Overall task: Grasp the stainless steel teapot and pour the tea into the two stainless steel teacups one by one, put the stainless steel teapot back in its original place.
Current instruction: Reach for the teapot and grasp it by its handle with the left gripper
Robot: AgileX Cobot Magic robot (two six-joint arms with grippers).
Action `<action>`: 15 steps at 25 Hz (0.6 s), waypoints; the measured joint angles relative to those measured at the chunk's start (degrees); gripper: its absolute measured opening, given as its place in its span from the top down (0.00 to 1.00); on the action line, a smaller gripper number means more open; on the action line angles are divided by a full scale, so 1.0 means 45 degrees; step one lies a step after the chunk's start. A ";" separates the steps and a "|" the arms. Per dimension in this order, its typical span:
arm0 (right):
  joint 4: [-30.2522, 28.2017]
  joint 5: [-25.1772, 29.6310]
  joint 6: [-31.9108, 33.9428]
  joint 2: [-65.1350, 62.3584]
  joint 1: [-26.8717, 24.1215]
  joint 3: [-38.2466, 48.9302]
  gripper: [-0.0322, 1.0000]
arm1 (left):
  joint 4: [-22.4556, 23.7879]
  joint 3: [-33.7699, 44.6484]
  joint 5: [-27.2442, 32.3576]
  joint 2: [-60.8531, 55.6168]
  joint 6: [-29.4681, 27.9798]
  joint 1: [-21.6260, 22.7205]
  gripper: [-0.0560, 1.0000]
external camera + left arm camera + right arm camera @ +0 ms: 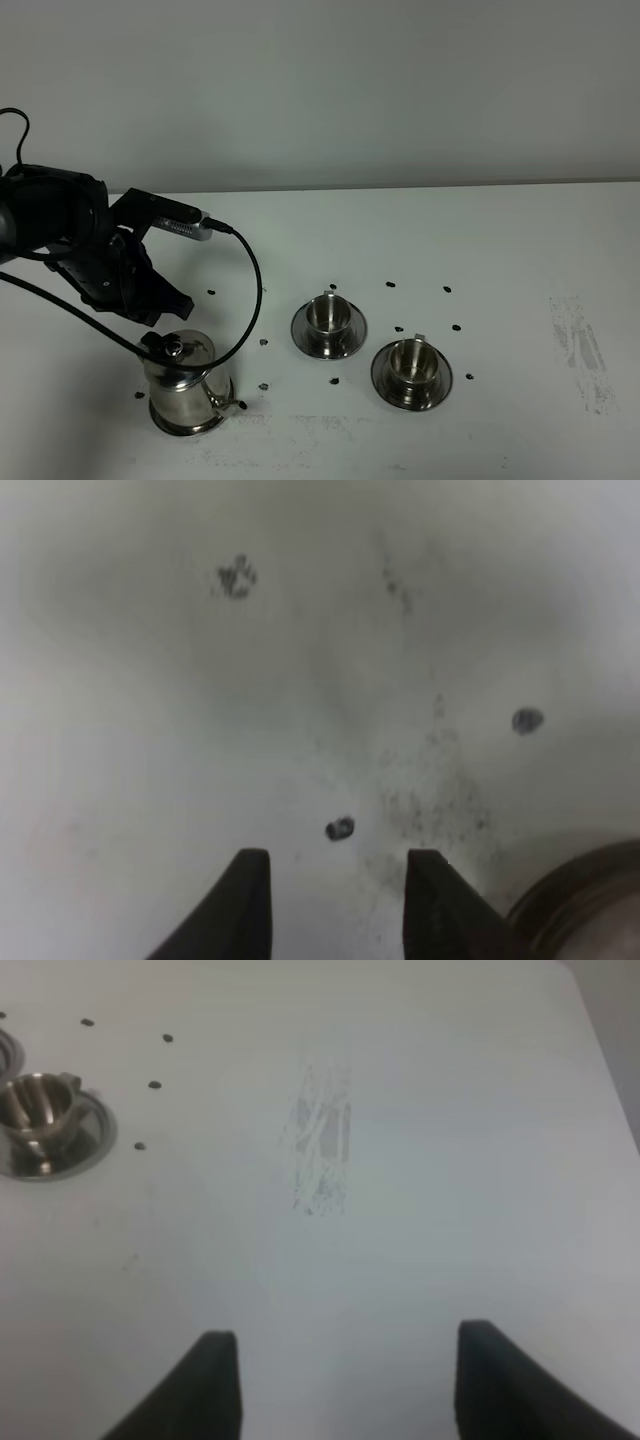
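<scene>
The stainless steel teapot [183,385] stands at the front left, the original place [190,428], ringed by small black dots. My left gripper [156,343] is right at the pot's lid, on its far left side. In the left wrist view the left gripper [338,860] is partly open, with only table between the tips and a steel curve [585,910] just outside one finger. The two stainless steel teacups [329,314] [411,362] sit on saucers to the right. My right gripper [345,1360] hangs open over bare table, one teacup [35,1108] off to its side.
Small black dots [391,285] mark the table around the cups. A scuffed grey patch [580,345] lies on the table at the right. A black cable [250,290] loops from the left arm down past the pot. The table's back edge meets the wall [400,100].
</scene>
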 joint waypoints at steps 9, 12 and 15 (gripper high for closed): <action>0.0000 0.0000 0.0000 0.0000 0.0000 0.0000 0.49 | -0.0034 0.0000 -0.0029 0.0031 0.0000 -0.0047 0.59; 0.0000 0.0000 0.0000 0.0000 0.0000 0.0000 0.49 | -0.0034 0.0000 -0.0017 0.0254 0.0025 -0.0215 0.59; 0.0000 0.0000 0.0000 0.0000 0.0000 0.0000 0.49 | -0.0052 0.0009 0.0026 0.0362 0.0025 -0.0261 0.59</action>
